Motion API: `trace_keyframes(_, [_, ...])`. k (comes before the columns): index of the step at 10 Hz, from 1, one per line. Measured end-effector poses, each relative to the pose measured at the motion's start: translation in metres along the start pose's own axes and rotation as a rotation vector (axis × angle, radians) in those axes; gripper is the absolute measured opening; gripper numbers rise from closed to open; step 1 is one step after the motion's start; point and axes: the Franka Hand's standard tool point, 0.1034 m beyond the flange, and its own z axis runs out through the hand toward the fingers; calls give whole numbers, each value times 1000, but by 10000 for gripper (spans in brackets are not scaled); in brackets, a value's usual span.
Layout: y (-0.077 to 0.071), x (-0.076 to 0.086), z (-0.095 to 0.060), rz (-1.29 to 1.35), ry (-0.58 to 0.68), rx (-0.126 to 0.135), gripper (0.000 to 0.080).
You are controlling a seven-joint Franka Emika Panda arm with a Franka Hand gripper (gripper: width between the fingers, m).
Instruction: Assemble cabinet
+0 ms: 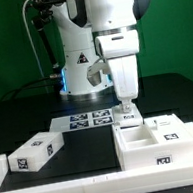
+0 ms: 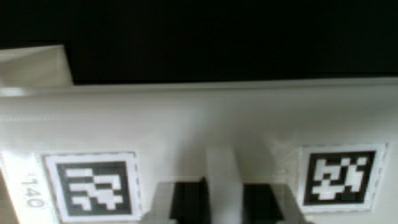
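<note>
The large white plastic box-shaped cabinet body (image 1: 161,143) sits on the black desk (image 1: 88,151) toward the exterior view's right, just in front of the marker board (image 1: 88,119). The end effector (image 1: 129,113) hangs just behind the body's rear wall, its fingers (image 2: 187,200) drawn narrow; what they pinch I cannot tell. A loose white tagged panel piece (image 1: 37,152) lies well apart, toward the exterior view's left.
</note>
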Motion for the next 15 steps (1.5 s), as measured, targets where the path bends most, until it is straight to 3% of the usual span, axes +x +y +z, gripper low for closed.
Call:
trace_keyframes(7, [4, -4, 2, 10, -8, 24, 68])
trace_keyframes(10, [2, -3, 3, 10, 2, 3, 68])
trace_keyframes(13, [3, -4, 4, -4, 4, 3, 68])
trace_keyframes(15, [16, -7, 4, -31, 9, -10, 68])
